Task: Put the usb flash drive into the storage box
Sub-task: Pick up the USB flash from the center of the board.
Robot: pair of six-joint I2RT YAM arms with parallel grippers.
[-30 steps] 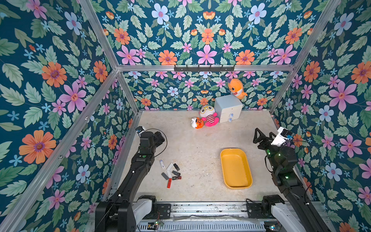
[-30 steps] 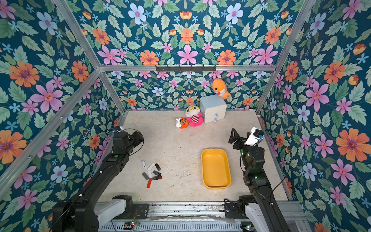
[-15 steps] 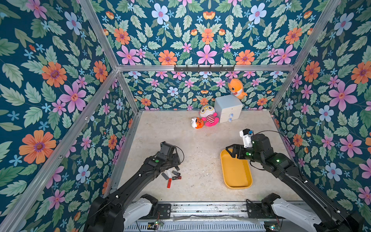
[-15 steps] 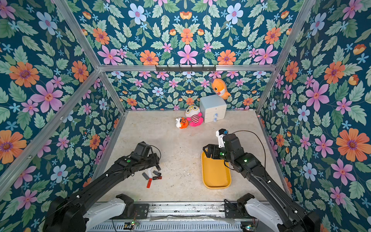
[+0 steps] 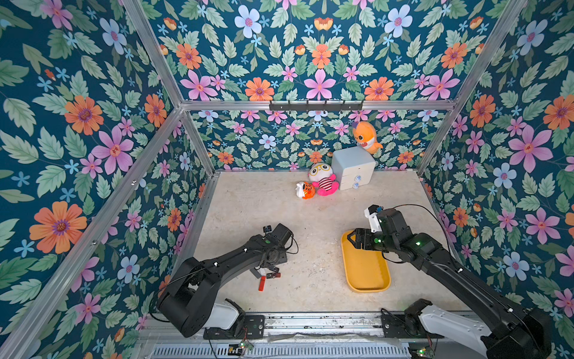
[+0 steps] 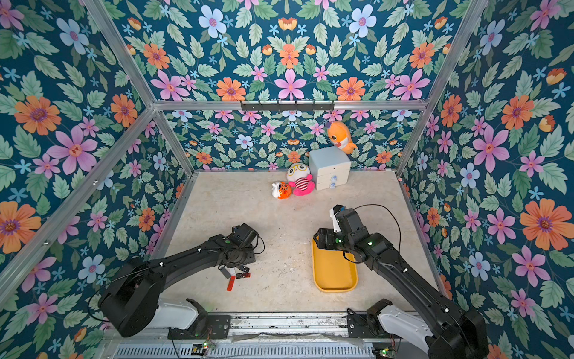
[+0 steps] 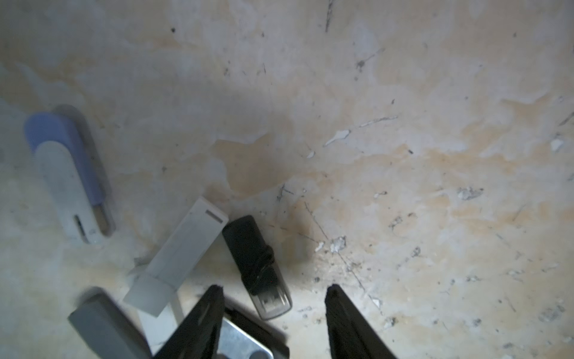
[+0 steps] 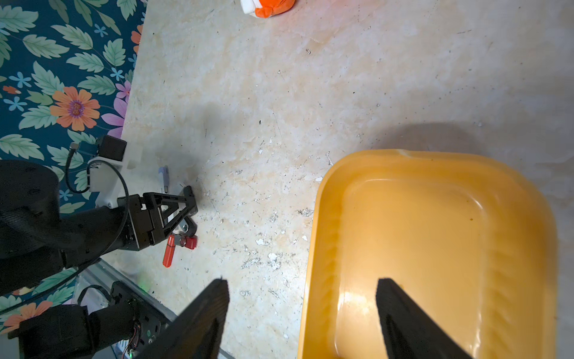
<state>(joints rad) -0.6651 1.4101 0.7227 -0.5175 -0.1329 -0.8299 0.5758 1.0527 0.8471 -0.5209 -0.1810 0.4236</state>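
Left gripper [image 7: 275, 293] jaws spread, straddling the clear-capped end of black plastic USB flash drive [image 7: 250, 248], no pinch. Right gripper [image 8: 301, 289] jaws spread, empty, astride rim of shallow mustard-yellow plastic storage box [image 8: 419, 233].

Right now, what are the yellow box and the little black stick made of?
The storage box looks like glossy moulded plastic: light glints on its smooth floor. The black flash drive seems matte plastic with a see-through cap; blur leaves that uncertain.
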